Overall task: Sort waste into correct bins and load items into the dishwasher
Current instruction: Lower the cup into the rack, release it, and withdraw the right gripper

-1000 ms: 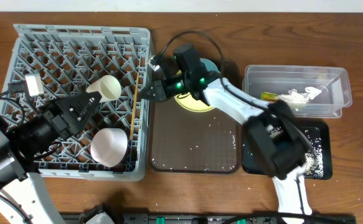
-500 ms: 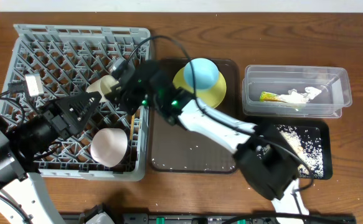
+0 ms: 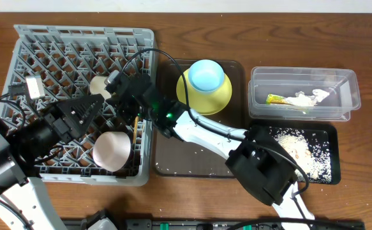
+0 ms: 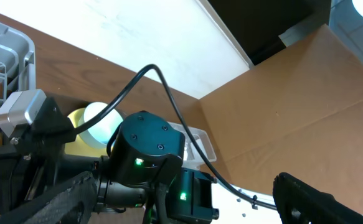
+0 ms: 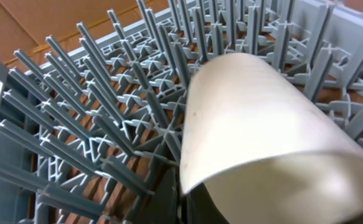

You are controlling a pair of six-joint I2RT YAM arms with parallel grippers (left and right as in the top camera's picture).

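Holding a white bowl (image 3: 111,150) and cream cup (image 3: 98,85), the grey rack (image 3: 52,48) lies under the right gripper (image 3: 119,94), whose opening is hidden.

The rack (image 3: 45,45) is grey, a lattice pattern, over a brown wood-grain surface (image 3: 364,38). In it sit a cream cup (image 3: 98,85) and a pinkish-white bowl (image 3: 111,150). The plate (image 3: 223,101) is yellow and the blue cup (image 3: 206,75) on it is pale. The brown tray (image 3: 192,160) is dark with a fine mesh texture. The tub (image 3: 346,83) is clear, holding a yellow-green wrapper (image 3: 275,99) and white tissue (image 3: 313,97). The black tray (image 3: 331,135) is speckled with pale crumbs (image 3: 294,145). The right arm (image 3: 205,131) is white and black, with a green light.
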